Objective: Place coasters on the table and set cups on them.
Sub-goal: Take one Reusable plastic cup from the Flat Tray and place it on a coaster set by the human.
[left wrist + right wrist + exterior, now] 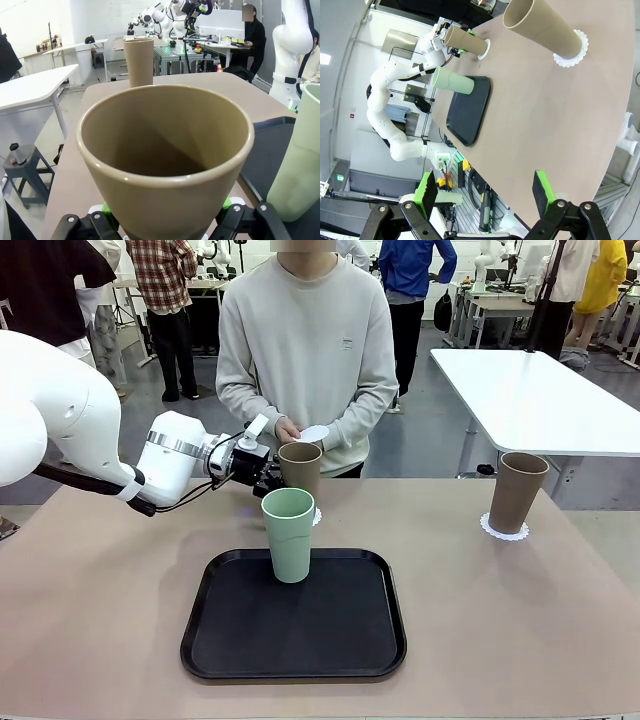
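The beige-pink table point(100, 570) carries a black tray point(335, 635) with rounded corners near the robot's edge. The mint cup point(288, 535) stands upright on the tray's far half, long axis vertical, mouth up, tapering to its base.

Just behind it, off the tray, the held tan cup point(300, 468) is also upright with its mouth up. The left tool point(271, 477) comes in from its left and clamps its wall, and in the left wrist view a green pad shows on either side. In the right wrist view its foot meets a lacy coaster point(485, 47) on the table; in the front view the mint cup hides that foot.

The second tan cup point(520, 490) stands well apart on the table's right, upright on its own coaster point(488, 529), whose scalloped edge rings the base.

The right tool point(485, 185) hangs above the table with its jaws wide and nothing between them.

The person's hand point(288, 430) holds a third coaster point(314, 433) at waist height, roughly flat. A small mark on the sweatshirt point(300, 330) is too small to read.
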Robot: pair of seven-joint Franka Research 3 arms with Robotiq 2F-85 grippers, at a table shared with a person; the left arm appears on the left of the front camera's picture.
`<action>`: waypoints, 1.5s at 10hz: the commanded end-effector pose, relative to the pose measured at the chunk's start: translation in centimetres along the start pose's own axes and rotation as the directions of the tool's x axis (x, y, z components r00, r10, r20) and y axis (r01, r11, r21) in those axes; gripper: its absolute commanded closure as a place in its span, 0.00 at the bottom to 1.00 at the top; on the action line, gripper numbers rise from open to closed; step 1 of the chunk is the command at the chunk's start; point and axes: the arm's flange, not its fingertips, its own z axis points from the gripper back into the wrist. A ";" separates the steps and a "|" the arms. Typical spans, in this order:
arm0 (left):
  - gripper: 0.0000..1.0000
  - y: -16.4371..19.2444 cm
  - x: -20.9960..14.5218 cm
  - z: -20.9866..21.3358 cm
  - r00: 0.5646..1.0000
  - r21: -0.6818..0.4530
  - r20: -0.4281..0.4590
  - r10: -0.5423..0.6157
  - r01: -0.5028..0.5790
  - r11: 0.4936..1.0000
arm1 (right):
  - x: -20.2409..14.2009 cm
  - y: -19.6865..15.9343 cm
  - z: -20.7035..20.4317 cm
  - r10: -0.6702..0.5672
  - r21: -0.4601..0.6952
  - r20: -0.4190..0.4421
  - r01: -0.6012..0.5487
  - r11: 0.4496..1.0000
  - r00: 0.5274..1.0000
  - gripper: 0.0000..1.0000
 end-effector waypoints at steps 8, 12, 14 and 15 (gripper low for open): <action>0.00 0.7 -0.3 -0.2 1.000 -0.034 -0.007 -0.005 0.005 0.999 | 0.0 -0.1 -0.1 -0.002 -0.001 0.002 0.002 1.000 1.000 0.00; 0.00 0.8 -0.3 -0.1 1.000 -0.067 -0.022 0.001 -0.002 0.998 | 0.0 -0.1 -0.1 -0.002 -0.001 0.002 0.002 1.000 1.000 0.00; 0.00 0.6 -0.6 0.1 0.999 -0.089 -0.041 0.004 -0.007 0.996 | 0.0 -0.1 -0.1 -0.002 -0.001 0.002 0.002 1.000 1.000 0.00; 0.00 0.6 -0.7 0.1 0.999 -0.101 -0.052 0.006 -0.011 0.995 | 0.0 -0.1 -0.1 -0.002 -0.001 0.002 0.002 1.000 1.000 0.00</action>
